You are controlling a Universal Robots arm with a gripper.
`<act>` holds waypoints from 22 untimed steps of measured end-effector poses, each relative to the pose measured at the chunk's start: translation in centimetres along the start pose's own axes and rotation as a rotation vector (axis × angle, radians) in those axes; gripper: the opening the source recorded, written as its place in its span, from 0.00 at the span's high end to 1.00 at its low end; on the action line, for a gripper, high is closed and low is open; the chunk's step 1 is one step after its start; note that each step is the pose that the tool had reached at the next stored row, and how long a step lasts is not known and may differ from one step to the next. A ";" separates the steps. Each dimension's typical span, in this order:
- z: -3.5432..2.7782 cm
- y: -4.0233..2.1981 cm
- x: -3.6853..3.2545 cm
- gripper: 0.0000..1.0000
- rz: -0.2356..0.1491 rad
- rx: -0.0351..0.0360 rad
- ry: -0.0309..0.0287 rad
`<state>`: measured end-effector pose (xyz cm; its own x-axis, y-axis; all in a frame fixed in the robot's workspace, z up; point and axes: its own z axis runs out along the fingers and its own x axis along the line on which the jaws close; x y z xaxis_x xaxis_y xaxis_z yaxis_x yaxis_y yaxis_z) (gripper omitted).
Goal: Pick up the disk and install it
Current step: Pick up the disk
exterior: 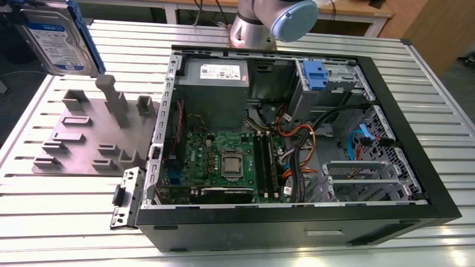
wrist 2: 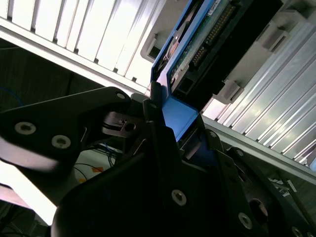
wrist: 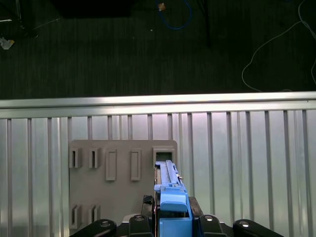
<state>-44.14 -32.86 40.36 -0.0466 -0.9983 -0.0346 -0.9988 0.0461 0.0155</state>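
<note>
Desk (exterior: pixel 74 211): silver ribbed metal slats, brightly lit, pale glare along the ridges.
Floor (wrist: pixel 98 49): dark carpet beyond the desk's edge.
On the floor: looped blue cable (wrist: pixel 189 14); thin white cable (wrist: pixel 269 47).
Wooden furniture (exterior: pixel 434 28): light-brown panel behind the desk, at the exterior view's right.

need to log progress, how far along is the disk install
Pickup looks done: the gripper is clamped on the disk, held in the air clear of the grey holder plate. In hand: the carry. Left: the install; the disk is not yet in the open computer case.
</note>
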 end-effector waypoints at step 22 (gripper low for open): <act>-0.77 0.01 -0.03 0.64 0.000 0.0000 0.0000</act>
<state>-44.14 -32.86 41.12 -0.0466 -0.9983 -0.0347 -0.9988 0.0461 0.0155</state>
